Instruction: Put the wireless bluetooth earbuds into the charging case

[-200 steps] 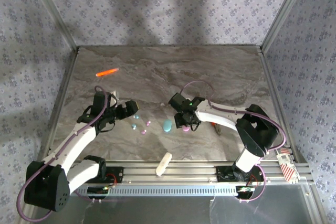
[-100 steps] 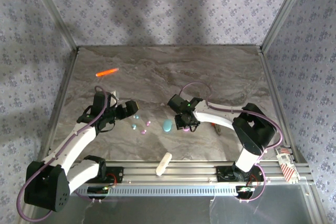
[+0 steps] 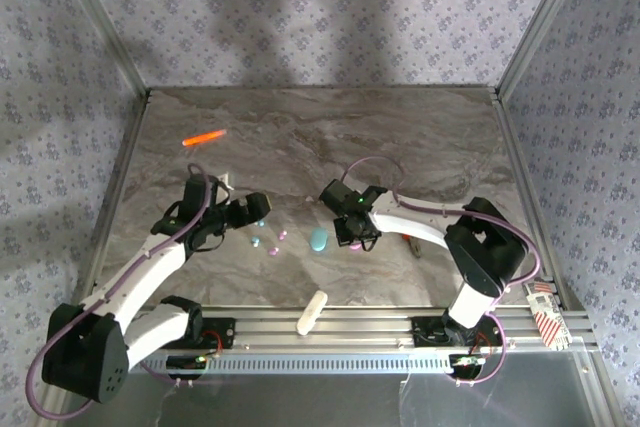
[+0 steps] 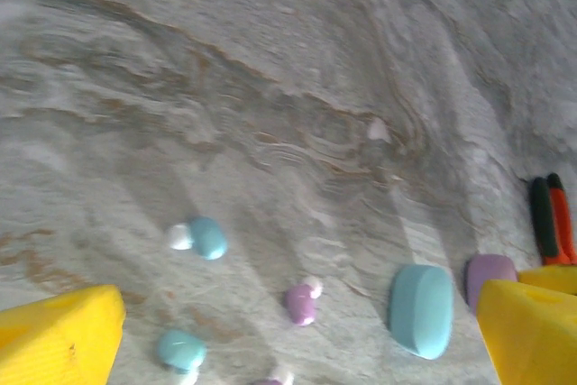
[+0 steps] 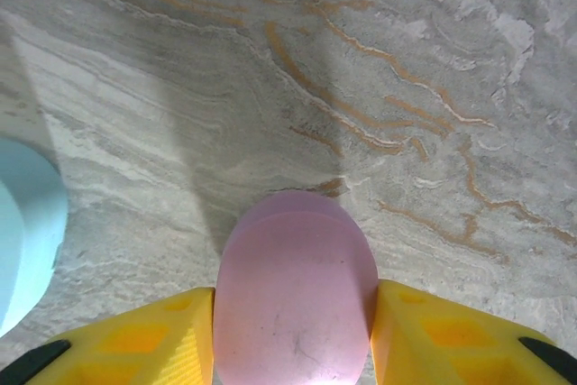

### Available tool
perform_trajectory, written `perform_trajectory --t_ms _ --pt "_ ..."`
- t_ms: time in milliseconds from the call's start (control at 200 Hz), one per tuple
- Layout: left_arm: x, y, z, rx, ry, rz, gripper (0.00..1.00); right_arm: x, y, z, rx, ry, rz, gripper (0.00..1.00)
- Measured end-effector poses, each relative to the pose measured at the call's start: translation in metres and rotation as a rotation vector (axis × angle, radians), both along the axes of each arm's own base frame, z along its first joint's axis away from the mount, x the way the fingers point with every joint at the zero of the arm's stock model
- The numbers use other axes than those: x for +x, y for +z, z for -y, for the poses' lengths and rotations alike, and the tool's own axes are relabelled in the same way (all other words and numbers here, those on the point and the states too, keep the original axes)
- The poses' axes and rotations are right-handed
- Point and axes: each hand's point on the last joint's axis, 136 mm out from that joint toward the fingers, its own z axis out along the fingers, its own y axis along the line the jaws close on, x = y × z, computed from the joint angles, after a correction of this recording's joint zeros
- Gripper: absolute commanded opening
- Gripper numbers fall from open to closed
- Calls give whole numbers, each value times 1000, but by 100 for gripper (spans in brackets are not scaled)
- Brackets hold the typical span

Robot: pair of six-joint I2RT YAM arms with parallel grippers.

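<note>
Right of centre in the overhead view, the right pincer (image 5: 293,297) pinched the pink case (image 5: 294,245) across its width. A yellow finger pressed against each side, and the case lay flat on the worktop (image 3: 420,137). The teal case (image 3: 318,239) lay just to its left, apart from it and untouched. Neither case showed an open lid, as far as could be told.

Further left, the four earbuds (image 4: 209,238) sat loose on the stone in a small cluster, two teal and two pink, none of them in a case. The left pincer (image 3: 244,210) hovered beside them, spread wide and holding nothing.

By that showing the task was barely begun. A case had been gripped, but opening it, lifting each bud and seating it all remained to be done.

Open room was generous toward the top of the frame. There the stone was bare apart from an orange marker (image 3: 205,137) at upper left, well apart from everything. The side walls stood close to the elbows of both arms. The tight spots looked to be the closely grouped buds and the teal case just beside the right pincer. The metal rail (image 3: 380,322) ran near, below the cases, with a white stick (image 3: 313,312) lying on it.
</note>
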Motion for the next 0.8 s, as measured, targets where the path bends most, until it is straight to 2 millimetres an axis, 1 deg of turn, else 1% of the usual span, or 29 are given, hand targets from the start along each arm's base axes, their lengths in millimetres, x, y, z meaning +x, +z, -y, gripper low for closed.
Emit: perform_trajectory --t_ms 105,185,270,395,505,635,775,799 --pt "-6 -3 24 -22 -62 -11 90 1 8 3 55 -20 -2 46" --pt "-13 -7 45 -43 -110 -32 75 6 15 7 122 -50 0 46" --pt "-21 -12 65 -65 -162 -51 56 14 22 10 206 -78 -6 45" --pt "-25 -12 90 -120 -196 -67 39 24 30 15 337 -112 -22 45" --pt "-27 -11 109 -156 -224 -72 29 30 36 19 442 -138 -44 45" --pt "-20 -6 130 -206 -243 -76 19 36 45 20 552 -150 -62 44" --pt "-13 -4 146 -262 -256 -84 19 38 53 18 639 -145 -80 43" --pt "-12 -4 149 -271 -258 -85 20 38 54 18 651 -143 -84 42"
